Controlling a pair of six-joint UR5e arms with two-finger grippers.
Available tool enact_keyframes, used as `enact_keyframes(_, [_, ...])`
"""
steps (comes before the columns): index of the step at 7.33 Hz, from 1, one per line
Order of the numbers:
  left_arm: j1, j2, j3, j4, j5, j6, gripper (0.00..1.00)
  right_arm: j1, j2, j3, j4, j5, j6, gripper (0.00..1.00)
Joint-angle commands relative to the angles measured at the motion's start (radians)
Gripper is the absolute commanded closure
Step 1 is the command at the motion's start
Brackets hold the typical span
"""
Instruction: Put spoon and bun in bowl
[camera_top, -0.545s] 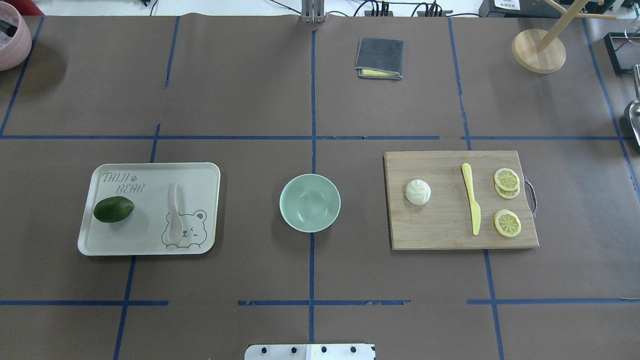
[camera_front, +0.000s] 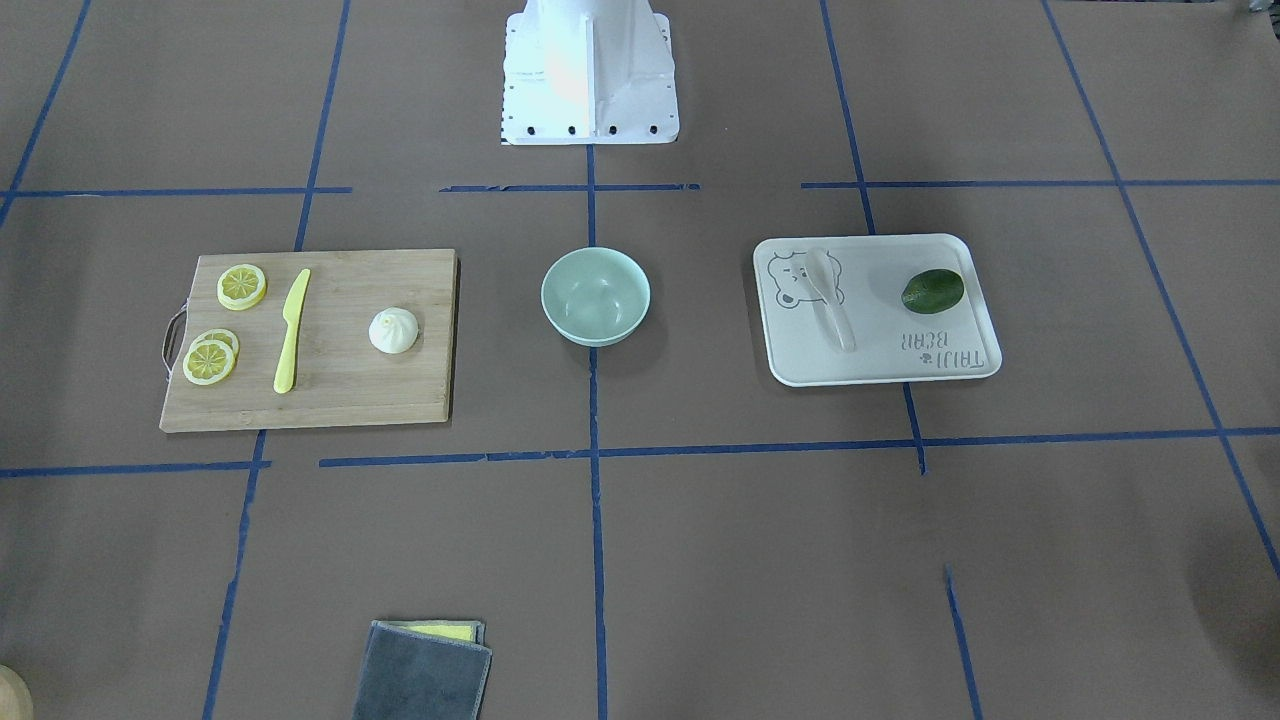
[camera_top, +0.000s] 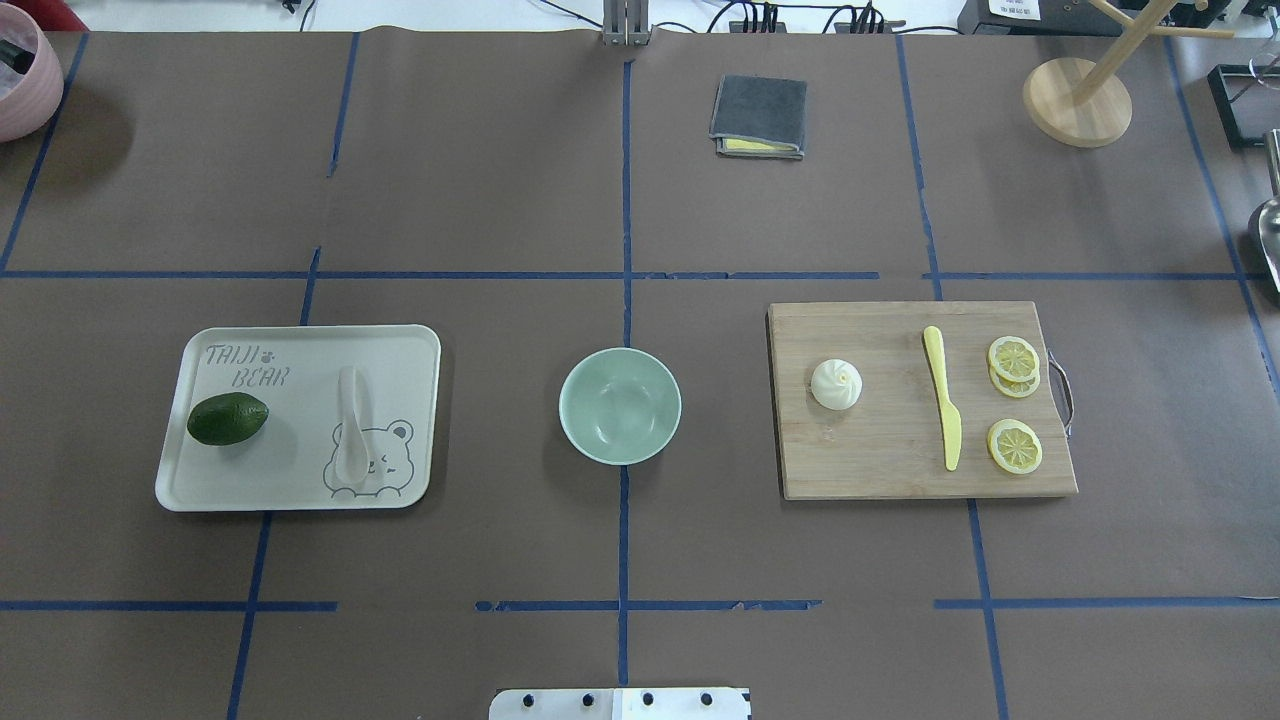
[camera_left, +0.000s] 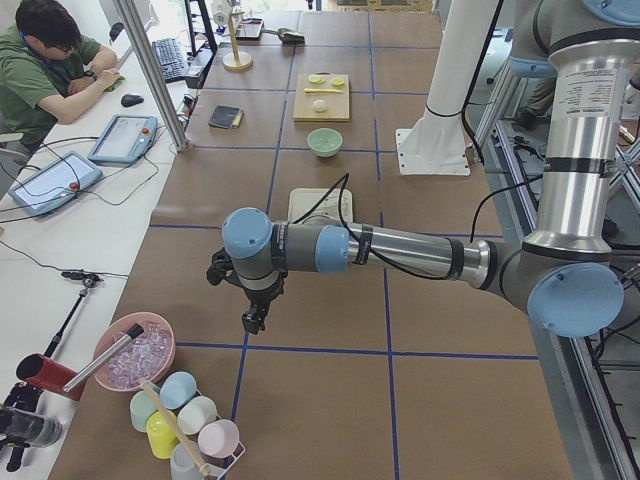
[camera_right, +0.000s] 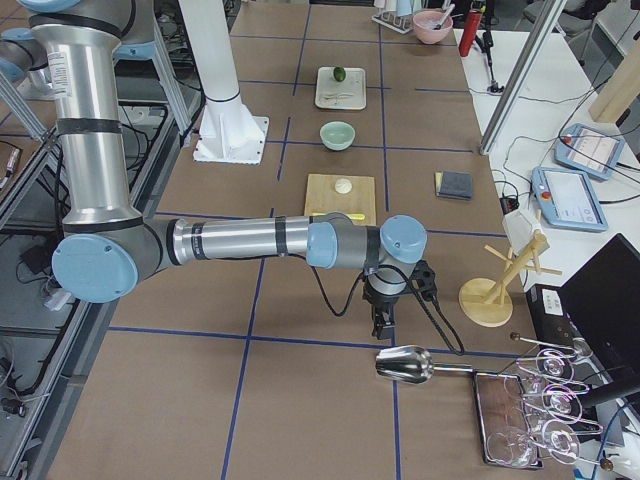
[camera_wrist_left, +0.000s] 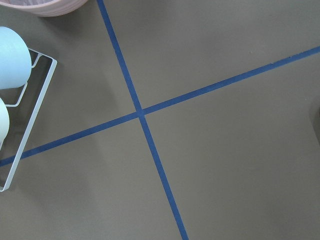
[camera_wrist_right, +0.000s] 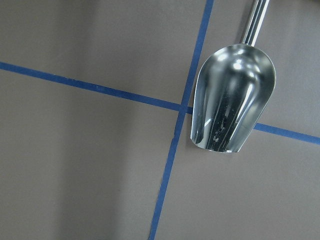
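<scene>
the spoon (camera_top: 352, 425) lies flat on the bear tray (camera_top: 300, 480) beside a lime (camera_top: 228, 418). the bun (camera_top: 836, 384) sits on the cutting board (camera_top: 880, 460). the empty mint bowl (camera_top: 620, 405) stands between them on the tabletop (camera_top: 500, 540). my left gripper (camera_left: 254, 320) and right gripper (camera_right: 383, 325) hang well apart from all this, at the table's ends, and i cannot tell how far open either is. i judge the spoon light, stiff and slick, best pinched across its handle. the bun looks soft, so i'd close gently round its sides.

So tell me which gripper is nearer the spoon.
Left. The left gripper hangs over the table's left end, beyond the tray holding the spoon. The right gripper hangs at the opposite end, past the cutting board and bowl.
</scene>
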Motion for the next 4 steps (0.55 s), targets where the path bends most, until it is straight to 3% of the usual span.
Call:
enact_keyframes(1, [0.002, -0.012, -0.04, -0.063, 0.006, -0.002, 0.0, -0.001, 0.015, 0.027, 0.001, 0.0, 0.0, 0.0])
enact_keyframes(4, [0.038, -0.062, -0.031, -0.336, 0.054, -0.021, 0.0, -0.001, 0.043, 0.03, 0.001, 0.0, 0.038, 0.0])
